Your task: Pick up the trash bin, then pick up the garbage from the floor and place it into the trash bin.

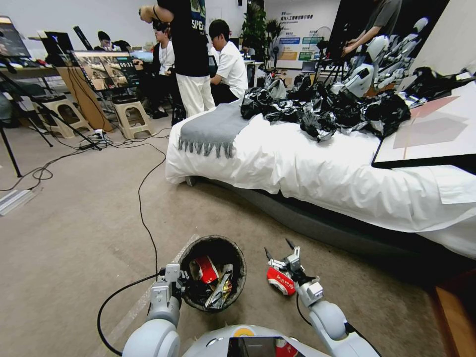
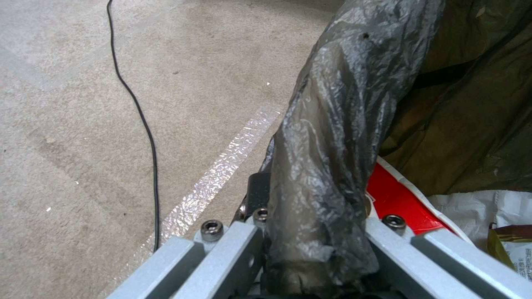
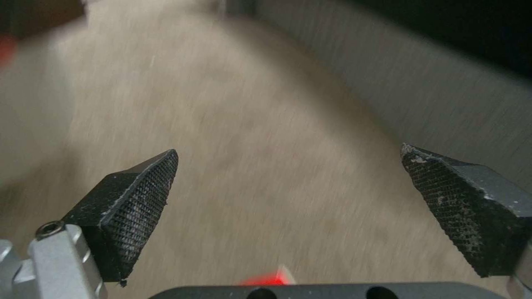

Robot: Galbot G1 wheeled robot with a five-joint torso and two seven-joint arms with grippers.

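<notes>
The left gripper (image 1: 179, 282) clamps the trash bin (image 1: 212, 272) by its rim (wrappers already inside); the right gripper (image 1: 278, 254), empty, spreads wide above a red-and-white wrapper (image 1: 279, 281) left on the floor (image 1: 79, 238).

Floor (image 2: 83, 124): matte, fine-grained. Bin liner (image 2: 338, 124): thin crinkled semi-gloss plastic. Right tool (image 3: 288, 195) pads (image 3: 141, 195): cross-hatched black rubber.

One bin (image 1: 212, 273), two grippers (image 1: 174, 283) (image 1: 278, 251), one red wrapper (image 1: 279, 280) on the floor and one bed (image 1: 317, 173) are being counted.
</notes>
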